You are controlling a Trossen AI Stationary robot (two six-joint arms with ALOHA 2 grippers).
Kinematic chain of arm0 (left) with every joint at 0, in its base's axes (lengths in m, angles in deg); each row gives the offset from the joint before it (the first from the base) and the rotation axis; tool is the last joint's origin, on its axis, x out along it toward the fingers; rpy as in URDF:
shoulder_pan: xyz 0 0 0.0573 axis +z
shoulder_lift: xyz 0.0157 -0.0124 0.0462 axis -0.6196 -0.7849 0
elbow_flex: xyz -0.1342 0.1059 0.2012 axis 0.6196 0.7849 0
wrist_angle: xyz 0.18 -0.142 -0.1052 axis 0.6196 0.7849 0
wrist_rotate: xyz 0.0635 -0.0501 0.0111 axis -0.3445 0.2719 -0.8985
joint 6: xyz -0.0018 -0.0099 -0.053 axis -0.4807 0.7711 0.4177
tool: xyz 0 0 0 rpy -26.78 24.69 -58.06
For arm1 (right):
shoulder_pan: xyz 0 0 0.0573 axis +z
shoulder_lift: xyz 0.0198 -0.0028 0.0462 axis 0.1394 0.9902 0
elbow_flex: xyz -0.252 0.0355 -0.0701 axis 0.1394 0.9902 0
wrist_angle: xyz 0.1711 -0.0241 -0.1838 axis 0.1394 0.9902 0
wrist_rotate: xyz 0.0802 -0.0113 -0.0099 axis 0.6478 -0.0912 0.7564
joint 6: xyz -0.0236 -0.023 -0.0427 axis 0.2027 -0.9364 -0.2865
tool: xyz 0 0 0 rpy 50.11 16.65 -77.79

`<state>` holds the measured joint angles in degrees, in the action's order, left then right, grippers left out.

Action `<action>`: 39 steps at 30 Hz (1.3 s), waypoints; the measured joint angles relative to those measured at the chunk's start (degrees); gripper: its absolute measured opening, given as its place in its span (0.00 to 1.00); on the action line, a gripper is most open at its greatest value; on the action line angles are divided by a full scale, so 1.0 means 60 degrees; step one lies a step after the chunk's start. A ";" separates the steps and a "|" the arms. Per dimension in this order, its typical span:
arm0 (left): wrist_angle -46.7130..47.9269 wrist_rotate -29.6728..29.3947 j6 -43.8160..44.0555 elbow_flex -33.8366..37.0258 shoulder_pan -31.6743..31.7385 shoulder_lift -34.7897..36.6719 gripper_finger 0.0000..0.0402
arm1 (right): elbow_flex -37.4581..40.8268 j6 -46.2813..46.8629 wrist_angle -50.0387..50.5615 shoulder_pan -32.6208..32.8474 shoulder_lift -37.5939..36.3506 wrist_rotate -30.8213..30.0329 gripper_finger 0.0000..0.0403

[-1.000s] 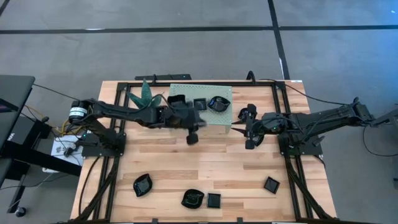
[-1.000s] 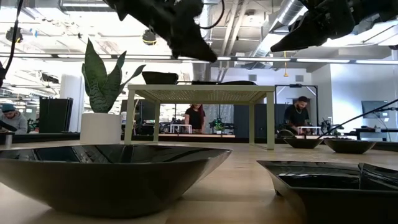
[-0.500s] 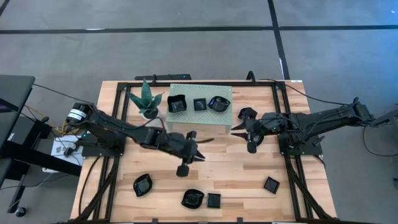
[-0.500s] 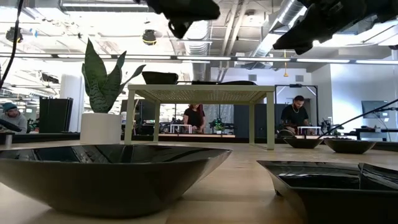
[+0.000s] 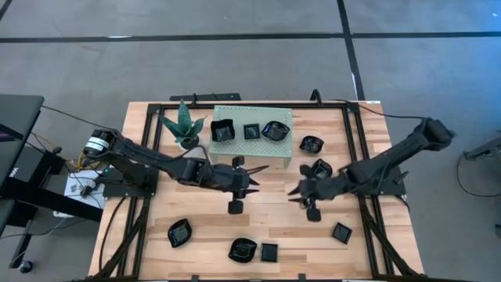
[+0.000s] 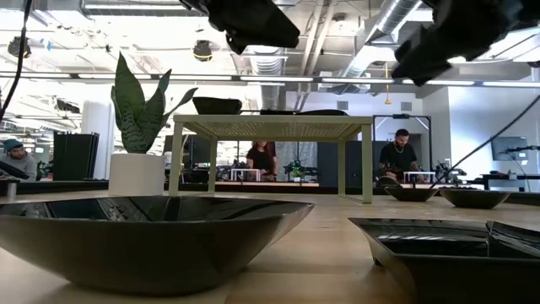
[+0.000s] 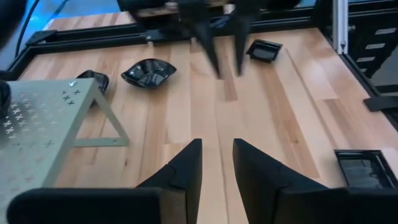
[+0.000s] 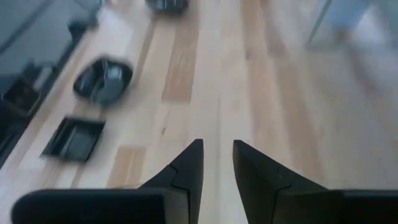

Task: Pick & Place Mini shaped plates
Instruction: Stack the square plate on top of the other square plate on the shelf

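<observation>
Slatted wooden worktop [image 5: 156, 196] beneath two dark arms. Over its middle, left tool [image 5: 255, 177] and right tool [image 5: 293, 192], tips turned toward each other with a short gap between, both hanging clear of the wood.

Just beyond the left tool, toward the far edge: pale green perforated stand [image 5: 252, 154]. On top of it, three mini shaped plates in a row: deep square plate [image 5: 223, 131], small square plate [image 5: 251, 131], lobed plate [image 5: 275, 130]. Farther back from that tool, along its own arm and just beside the stand: potted plant [image 5: 182, 125] with pointed green leaves.

Near the right tool, on its stand side: near lobed dish [image 5: 319, 168] on the bare wood. Past that, close to the stand's corner: far lobed dish [image 5: 311, 144].

Well apart from the left tool, toward the front edge: wavy plate [image 5: 179, 233]. More directly below that tool, also near the front edge: round-lobed plate [image 5: 243, 250] and flat square plate [image 5: 269, 252], just beside each other. Toward the front edge from the right tool, near its arm's base rail: lone square plate [image 5: 341, 233].

Left tool narrow: fingers [image 7: 186, 171] parted by a slim gap, nothing between them. Right tool the same: fingers [image 8: 186, 168] narrowly apart, nothing held.
</observation>
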<state>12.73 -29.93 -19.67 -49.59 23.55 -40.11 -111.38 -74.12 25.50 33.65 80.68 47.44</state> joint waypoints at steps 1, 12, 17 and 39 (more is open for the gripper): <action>0.0032 -0.0001 0.0000 0.0000 0.0053 0.0002 0.23 | -0.0292 0.0406 0.0559 0.0119 0.0217 -0.0002 0.20; 0.0152 0.0003 0.0058 0.0000 0.0453 0.0000 0.23 | -0.3125 0.7519 0.8381 0.0742 0.2182 0.2754 0.20; 0.0196 0.0004 0.0064 0.0000 0.0441 0.0001 0.23 | -0.2935 0.9441 0.8810 0.1496 0.2901 0.5123 0.20; 0.0200 0.0010 0.0036 0.0616 0.0617 0.0002 0.23 | -0.2756 1.4828 0.6589 0.4444 0.3058 0.3832 0.20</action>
<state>13.93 -29.87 -19.46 -45.90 27.26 -40.09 -127.92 14.85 65.04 60.32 99.03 70.43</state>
